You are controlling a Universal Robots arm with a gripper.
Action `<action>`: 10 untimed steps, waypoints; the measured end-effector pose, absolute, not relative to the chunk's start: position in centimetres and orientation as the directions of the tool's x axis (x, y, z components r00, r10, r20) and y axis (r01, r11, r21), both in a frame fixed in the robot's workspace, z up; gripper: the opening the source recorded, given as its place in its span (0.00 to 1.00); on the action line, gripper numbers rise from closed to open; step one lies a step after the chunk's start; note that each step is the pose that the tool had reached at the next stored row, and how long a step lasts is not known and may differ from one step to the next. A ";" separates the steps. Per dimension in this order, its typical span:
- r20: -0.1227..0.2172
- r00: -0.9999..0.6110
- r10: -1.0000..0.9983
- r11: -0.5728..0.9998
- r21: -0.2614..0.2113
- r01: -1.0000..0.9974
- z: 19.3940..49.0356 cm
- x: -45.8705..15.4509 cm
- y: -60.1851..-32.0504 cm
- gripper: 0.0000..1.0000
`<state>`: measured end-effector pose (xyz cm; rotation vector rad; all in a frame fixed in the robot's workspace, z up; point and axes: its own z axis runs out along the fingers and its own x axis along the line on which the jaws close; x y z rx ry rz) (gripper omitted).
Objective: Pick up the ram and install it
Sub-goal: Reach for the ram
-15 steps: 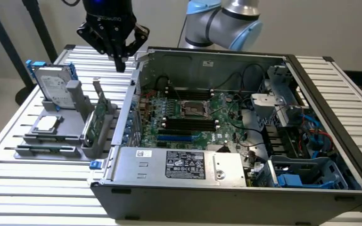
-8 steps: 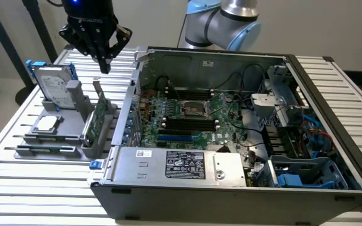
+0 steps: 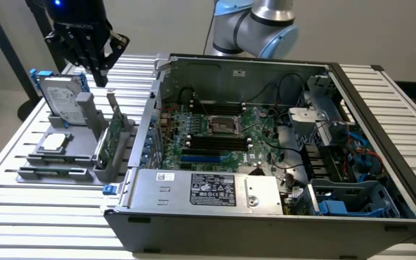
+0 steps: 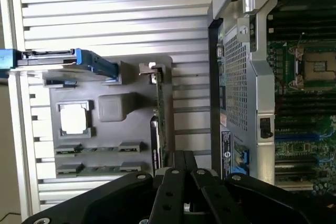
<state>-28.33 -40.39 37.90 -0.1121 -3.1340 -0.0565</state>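
Black gripper (image 4: 181, 157), fingers pressed together, over a grey tray (image 4: 137, 129) holding a processor (image 4: 72, 119), an upright green card (image 4: 161, 114), a hard drive (image 4: 58, 59) and, at the opposite edge, the ram (image 4: 100, 170); an open computer case (image 4: 239, 77) stands beside the tray.

Only legible text: white brand lettering on the pincer (image 3: 101, 78) housing, upright in the exterior view, looks like ROBOTIQ. Black label (image 3: 215, 190) on the power supply (image 3: 166, 196): marks and fine print, unreadable. White sticker (image 3: 166, 176) beside it: unreadable. Hard drive (image 3: 63, 100) label: unreadable. Wrist view: dark sticker (image 4: 227, 148) on the case (image 4: 257, 87), print too small.
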 end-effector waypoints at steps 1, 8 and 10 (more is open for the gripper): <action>0.006 -0.997 0.071 0.997 0.034 0.072 37.8 -28.8 -40.4 0.11; 0.005 -0.997 0.072 0.997 0.021 0.072 37.3 -32.0 -40.4 0.11; 0.005 -0.997 0.071 0.997 0.018 0.072 37.1 -32.9 -40.4 0.11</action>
